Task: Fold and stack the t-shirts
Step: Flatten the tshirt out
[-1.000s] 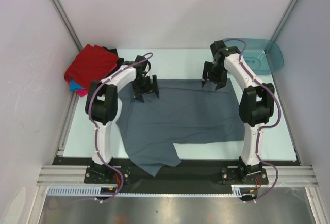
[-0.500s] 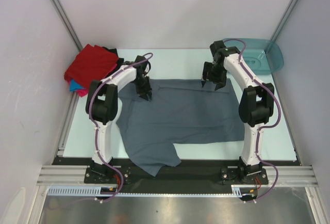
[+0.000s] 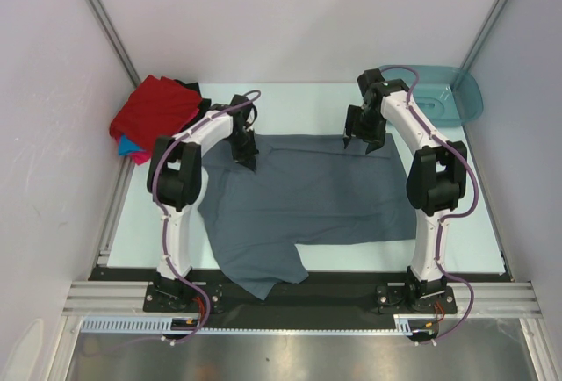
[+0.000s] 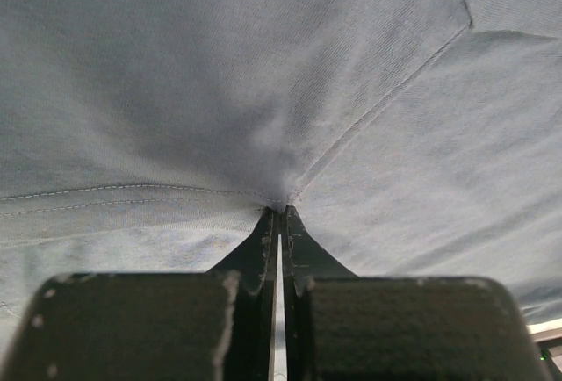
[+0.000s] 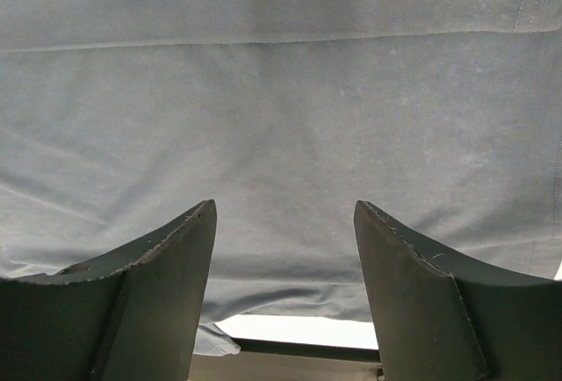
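Slate grey-blue cloth t-shirt spread at frame centre. Our left gripper jaws, wide a second ago, now pinch its upper-left edge; right gripper jaws spread over upper-right edge. We judge fold starting.

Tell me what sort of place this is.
Probably a robot lab cell: white panel walls box in the table, the left arm and right arm are bolted to a metal rail at its near edge, and a grey-blue t-shirt lies spread out.
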Robot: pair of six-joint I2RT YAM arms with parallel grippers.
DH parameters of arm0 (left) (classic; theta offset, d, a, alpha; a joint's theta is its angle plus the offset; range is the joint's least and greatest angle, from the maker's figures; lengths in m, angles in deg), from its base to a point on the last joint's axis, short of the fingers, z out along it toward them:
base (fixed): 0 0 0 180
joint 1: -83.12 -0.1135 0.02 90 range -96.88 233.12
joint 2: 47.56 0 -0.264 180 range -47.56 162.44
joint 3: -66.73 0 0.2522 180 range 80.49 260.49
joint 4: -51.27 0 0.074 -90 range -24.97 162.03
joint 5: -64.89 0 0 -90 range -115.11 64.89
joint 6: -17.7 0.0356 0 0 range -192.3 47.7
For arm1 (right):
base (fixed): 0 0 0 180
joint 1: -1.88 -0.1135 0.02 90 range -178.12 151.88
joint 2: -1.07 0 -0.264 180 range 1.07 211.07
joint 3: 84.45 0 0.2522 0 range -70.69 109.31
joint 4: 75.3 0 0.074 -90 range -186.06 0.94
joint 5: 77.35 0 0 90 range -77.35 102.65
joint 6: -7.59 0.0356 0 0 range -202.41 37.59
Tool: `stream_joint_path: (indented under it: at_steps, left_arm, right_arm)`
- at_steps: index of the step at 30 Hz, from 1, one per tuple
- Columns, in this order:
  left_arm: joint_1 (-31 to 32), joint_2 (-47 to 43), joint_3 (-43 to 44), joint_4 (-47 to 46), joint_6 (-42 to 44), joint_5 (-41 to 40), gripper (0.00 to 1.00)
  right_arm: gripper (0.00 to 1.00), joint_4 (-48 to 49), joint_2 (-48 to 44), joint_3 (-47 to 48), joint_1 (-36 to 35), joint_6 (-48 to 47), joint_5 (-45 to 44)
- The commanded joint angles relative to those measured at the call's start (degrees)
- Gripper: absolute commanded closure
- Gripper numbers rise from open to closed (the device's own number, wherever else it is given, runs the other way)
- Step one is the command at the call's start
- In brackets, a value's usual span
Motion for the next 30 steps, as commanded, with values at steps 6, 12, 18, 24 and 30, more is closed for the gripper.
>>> stream_joint_path:
  at_steps: [6, 12, 18, 24, 30]
  left_arm:
    - [1.4, -6.5, -0.8, 2.0, -0.2, 2.1, 1.0]
    - [2.1, -9.2, -2.5, 3.2, 0.1, 4.1, 1.0]
    - [2.7, -10.6, -2.4, 5.9, 0.0, 4.6, 1.0]
    - [2.9, -11.9, -7.2, 7.3, -0.4, 5.7, 1.0]
    - [3.0, -13.6, -10.6, 7.5, -0.6, 6.6, 1.0]
  right_arm:
    - [0.3, -0.2, -0.4, -0.5, -0.2, 0.1, 0.2]
    - [0.31, 0.4, -0.5, -1.8, -0.9, 0.3, 0.2]
    - [0.31, 0.1, -0.4, -2.1, -1.5, 0.4, 0.0]
    - [0.31, 0.0, -0.3, -2.9, -1.9, 0.6, -0.3]
    - [0.31, 0.4, -0.4, -4.2, -2.5, 0.8, -0.5]
